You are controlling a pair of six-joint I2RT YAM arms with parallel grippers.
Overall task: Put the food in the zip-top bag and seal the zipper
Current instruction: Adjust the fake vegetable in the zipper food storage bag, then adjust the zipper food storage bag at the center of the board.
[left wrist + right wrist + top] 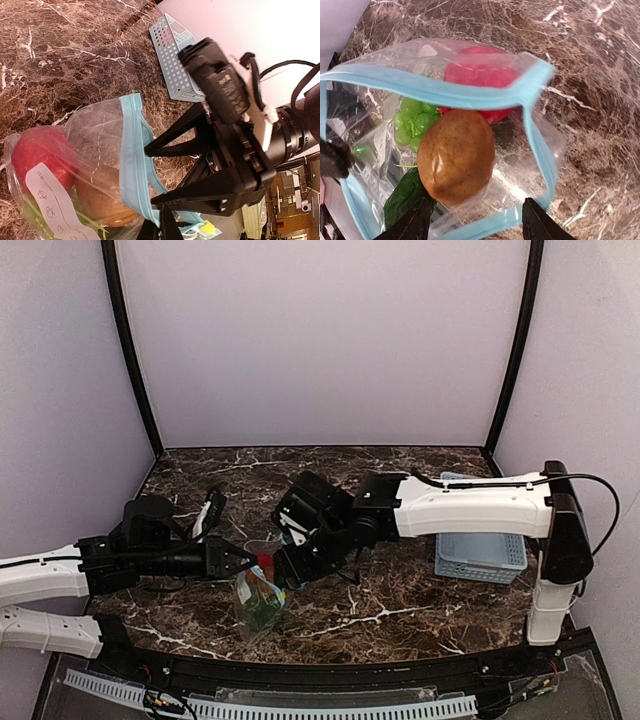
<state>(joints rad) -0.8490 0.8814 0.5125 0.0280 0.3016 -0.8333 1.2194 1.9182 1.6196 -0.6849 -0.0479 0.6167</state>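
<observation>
The clear zip-top bag (258,602) hangs just above the table, its mouth open toward my right gripper. My left gripper (160,210) is shut on the teal zipper (131,165) at one corner of the mouth. Food lies inside the bag: a red fruit (480,75), a green grape bunch (412,122) and a brown oval fruit (455,155) just inside the mouth. My right gripper (477,225) is open at the mouth, its fingers standing either side of the brown fruit and apart from it. In the top view my left gripper (248,560) and right gripper (288,568) meet at the bag's top.
A light-blue perforated basket (480,555) stands on the marble table (400,610) at the right, under my right arm, and shows behind the right gripper as the basket (175,60). Purple walls close in the back and both sides.
</observation>
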